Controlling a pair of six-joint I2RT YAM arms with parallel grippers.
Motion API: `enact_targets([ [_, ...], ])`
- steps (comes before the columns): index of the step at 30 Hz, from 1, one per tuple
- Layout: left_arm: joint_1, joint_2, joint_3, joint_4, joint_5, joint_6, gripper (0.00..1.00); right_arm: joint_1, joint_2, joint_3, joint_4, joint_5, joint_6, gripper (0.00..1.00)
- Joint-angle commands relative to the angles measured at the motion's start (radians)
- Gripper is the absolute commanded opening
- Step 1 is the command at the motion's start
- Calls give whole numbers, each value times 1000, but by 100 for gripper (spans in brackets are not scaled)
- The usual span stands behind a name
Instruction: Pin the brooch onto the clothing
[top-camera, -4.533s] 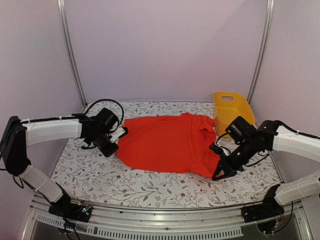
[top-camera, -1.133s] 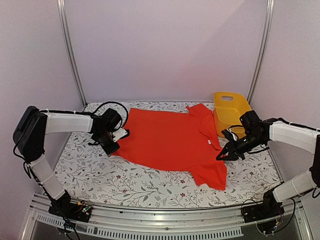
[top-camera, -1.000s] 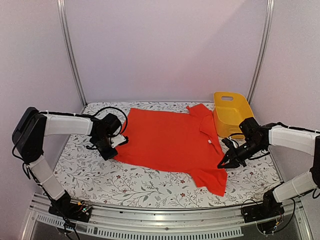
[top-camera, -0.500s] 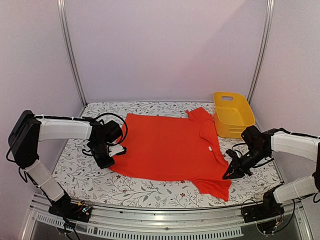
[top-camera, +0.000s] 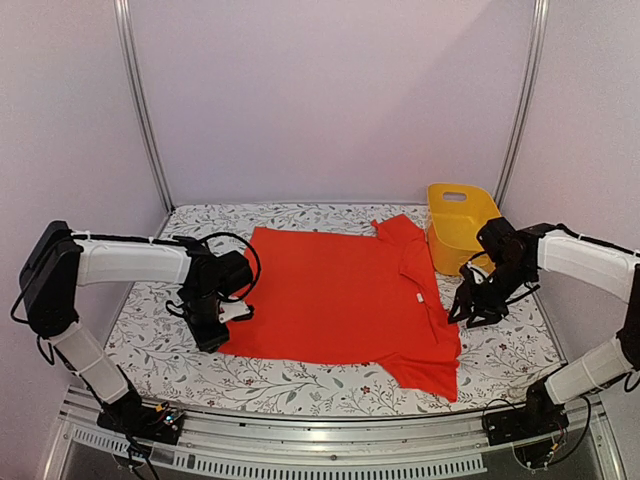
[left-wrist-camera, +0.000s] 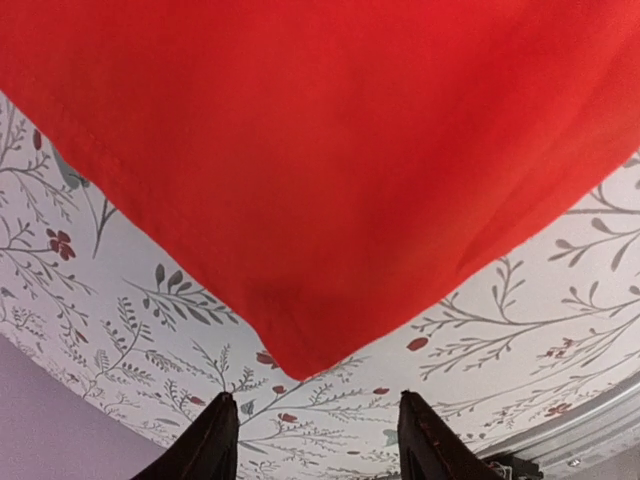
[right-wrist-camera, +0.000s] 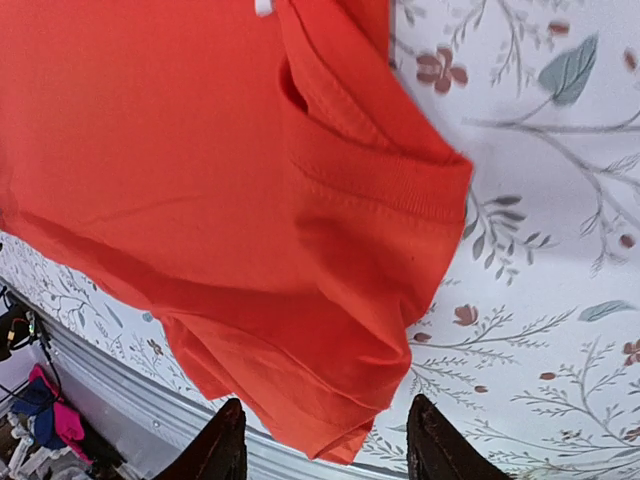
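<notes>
Already done: the clothing (top-camera: 340, 290) lies spread almost flat on the table (top-camera: 300, 380), hem toward the left arm and round neck toward the right arm. I judge the laying-out to be as good as finished.
Clothing, detail: one sleeve points to the near edge of the table and the other to the far side. A white tag (top-camera: 418, 297) shows at the neck, and a few soft folds sit in the near sleeve.
Left gripper (top-camera: 213, 335): low over the near hem corner. In the left wrist view its jaws stand apart with only patterned table between them, and the corner of the cloth lies just beyond the tips, so it holds nothing.
Right gripper (top-camera: 467, 312): just beside the shoulder edge, between the neck and the near sleeve. Its jaws are parted above the cloth and nothing is pinched.
Brooch: not visible in any view, so where it lies cannot be told.
Yellow basket (top-camera: 462, 225): stands at the far right of the table, just beyond the far sleeve. Its inside is partly hidden from the top camera.
Left to do: find and pick up the brooch, bring it to the fabric, and fasten the pin through the cloth.
Progress, as a judgement: early. The garment is ready, but the pinning itself is not yet begun.
</notes>
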Motion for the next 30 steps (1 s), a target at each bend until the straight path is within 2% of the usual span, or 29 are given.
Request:
enact_targets([
  [1, -19, 24, 73, -134, -102, -91, 54, 74, -59, 152, -37, 215, 47, 50],
  [4, -18, 29, 141, -160, -158, -122, 52, 270, -77, 129, 1, 211, 124, 38],
  [7, -15, 25, 157, -53, -238, -90, 51, 520, -46, 63, 138, 127, 176, 26],
  [9, -13, 44, 156, -8, -247, -93, 50, 607, -18, 35, 224, 123, 218, 24],
  [10, -13, 58, 158, -3, -233, -100, 50, 630, -1, 29, 258, 119, 231, 27],
  [14, -15, 82, 138, 12, -139, -80, 51, 708, 78, 41, 262, 196, 263, 29],
  [17, -44, 78, 114, 5, -61, -35, 51, 733, 148, 6, 286, 198, 292, 29],
  [21, -47, 66, 77, 15, -25, -3, 51, 736, 209, -19, 294, 227, 310, 31],
  [25, -39, 91, 16, 46, -71, 15, 51, 735, 237, -10, 287, 275, 298, 31],
  [30, -39, 121, 34, 53, 6, 7, 52, 737, 262, -15, 260, 289, 279, 31],
])
